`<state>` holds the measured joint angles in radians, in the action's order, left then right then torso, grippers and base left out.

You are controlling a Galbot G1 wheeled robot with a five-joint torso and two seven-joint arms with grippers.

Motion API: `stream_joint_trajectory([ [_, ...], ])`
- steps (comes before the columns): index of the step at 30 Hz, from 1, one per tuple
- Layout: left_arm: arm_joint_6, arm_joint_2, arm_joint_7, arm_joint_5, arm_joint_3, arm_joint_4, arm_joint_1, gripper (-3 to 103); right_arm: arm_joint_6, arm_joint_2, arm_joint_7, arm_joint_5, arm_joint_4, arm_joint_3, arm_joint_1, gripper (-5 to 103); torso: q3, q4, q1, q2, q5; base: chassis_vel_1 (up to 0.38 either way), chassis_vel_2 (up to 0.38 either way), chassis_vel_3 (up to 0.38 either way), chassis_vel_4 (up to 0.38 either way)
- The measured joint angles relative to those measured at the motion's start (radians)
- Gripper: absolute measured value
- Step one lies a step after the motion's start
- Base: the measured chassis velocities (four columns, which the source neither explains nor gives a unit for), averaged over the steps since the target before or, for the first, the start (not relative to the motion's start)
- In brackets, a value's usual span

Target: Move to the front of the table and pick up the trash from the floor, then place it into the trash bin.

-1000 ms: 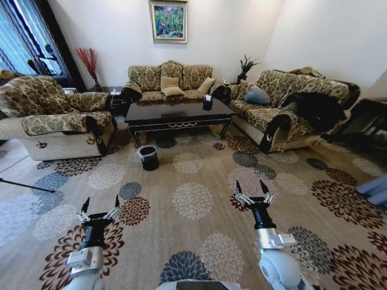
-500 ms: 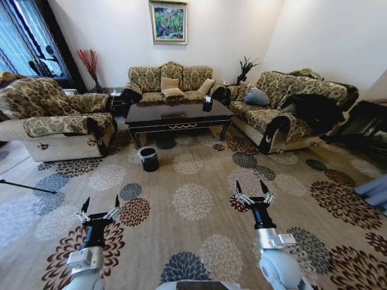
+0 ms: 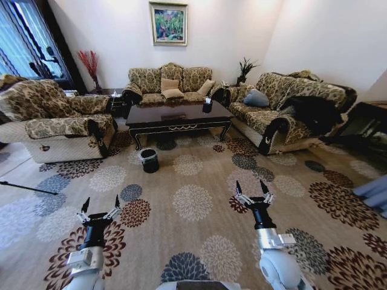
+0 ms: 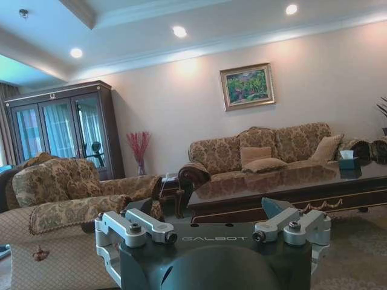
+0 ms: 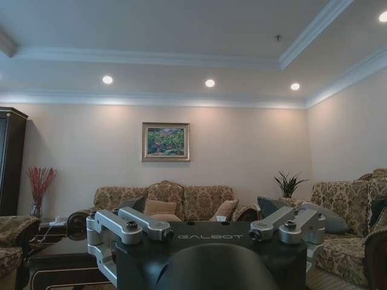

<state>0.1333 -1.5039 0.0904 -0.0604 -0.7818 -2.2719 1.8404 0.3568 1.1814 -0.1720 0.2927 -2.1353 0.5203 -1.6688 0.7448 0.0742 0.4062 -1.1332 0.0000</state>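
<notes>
The long dark table stands across the flowered carpet, in front of the far sofa. The small black trash bin sits on the carpet just before the table's left front leg. I cannot make out any trash on the floor from here. My left gripper and right gripper are held high and forward over the carpet, both open and empty, well short of the bin. The left wrist view looks past the left gripper to the table.
Patterned sofas stand on the left, at the back and on the right. A dark teal tissue box rests on the table. A thin dark rod lies on the floor at left. Wide carpet lies between me and the table.
The whole head view has shifted slightly, so the camera has moved a little. Both grippers keep the same open pose.
</notes>
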Motion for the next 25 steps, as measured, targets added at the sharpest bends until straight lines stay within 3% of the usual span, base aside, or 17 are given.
stream_joint_trajectory([
  [14, 0.000, 0.000, 0.000, 0.000, 0.000, 0.000, 0.000, 100, 0.000, 0.000, 0.000, 0.000, 0.000, 0.000, 0.000, 100, 0.036, 0.0000, 0.030, -0.066, 0.0000, 0.000, 0.000, 0.000, 0.000],
  [25, 0.000, 0.000, 0.000, 0.000, 0.000, 0.000, 0.000, 100, 0.000, 0.000, 0.000, 0.000, 0.000, 0.000, 0.000, 100, 0.037, 0.0000, 0.032, -0.069, 0.0000, 0.000, 0.000, 0.000, 0.000],
])
